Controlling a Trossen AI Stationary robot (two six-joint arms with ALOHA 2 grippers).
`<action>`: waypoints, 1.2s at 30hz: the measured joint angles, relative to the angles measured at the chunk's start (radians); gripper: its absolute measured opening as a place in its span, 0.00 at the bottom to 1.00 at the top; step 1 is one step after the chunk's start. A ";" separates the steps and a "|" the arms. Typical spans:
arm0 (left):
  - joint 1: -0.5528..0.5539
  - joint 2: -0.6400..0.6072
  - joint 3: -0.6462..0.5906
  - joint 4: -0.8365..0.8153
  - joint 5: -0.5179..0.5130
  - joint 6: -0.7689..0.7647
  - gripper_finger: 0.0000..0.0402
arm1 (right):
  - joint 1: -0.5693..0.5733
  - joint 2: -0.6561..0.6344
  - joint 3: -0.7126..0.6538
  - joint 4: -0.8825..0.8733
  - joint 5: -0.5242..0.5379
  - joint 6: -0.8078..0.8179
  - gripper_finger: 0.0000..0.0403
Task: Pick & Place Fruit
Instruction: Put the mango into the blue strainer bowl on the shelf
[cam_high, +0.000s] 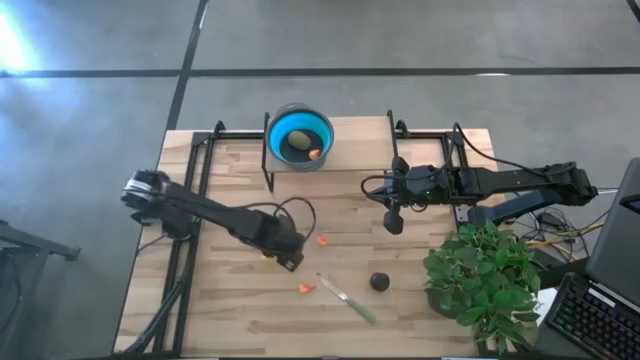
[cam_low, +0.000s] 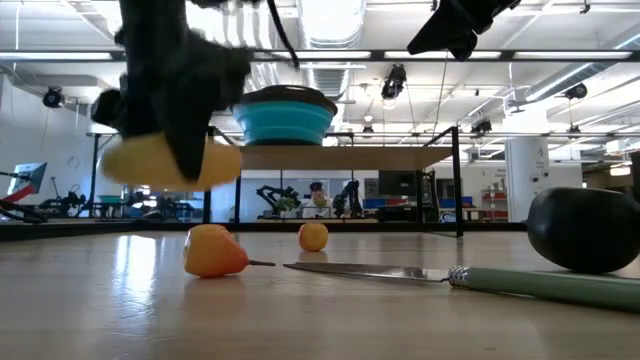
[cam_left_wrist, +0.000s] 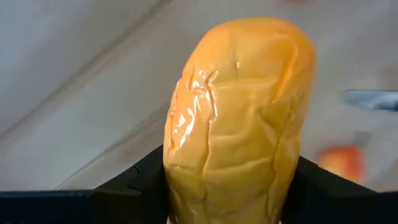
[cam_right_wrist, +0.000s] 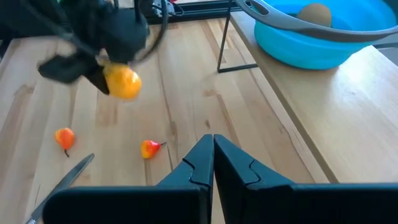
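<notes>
A round blue bowl (cam_high: 300, 139) with a grey rim is seen on a raised shelf at the worktop's (cam_high: 240, 310) far edge. A green-handled knife (cam_high: 347, 298) lies flat near the front; a leafy potted plant (cam_high: 483, 275) stands at the right corner.

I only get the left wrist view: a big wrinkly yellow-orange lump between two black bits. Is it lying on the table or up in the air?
Observer: Up in the air. The low view shows the orange-yellow fruit clear of the wood, held in the left gripper.
Visitor: Where might it go?
Observer: I can't say for sure, but the blue bowl on a raised shelf at the table's far side already holds an olive-green oval fruit and a tiny red-orange one.
Visitor: Any other fruit outside it?
Observer: Yes. On the table lie a dark round fruit and two tiny red-orange pieces, near a green-handled knife.
</notes>
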 joint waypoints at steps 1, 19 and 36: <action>0.000 -0.029 0.000 0.000 -0.013 0.000 0.54 | 0.000 0.000 0.000 0.000 0.000 0.000 0.02; 0.004 -0.434 0.001 0.057 -0.437 0.074 0.54 | 0.000 0.000 0.000 0.005 0.001 0.006 0.02; 0.221 -0.473 0.001 0.445 -0.572 0.495 0.54 | 0.000 0.000 0.000 0.021 0.003 0.005 0.02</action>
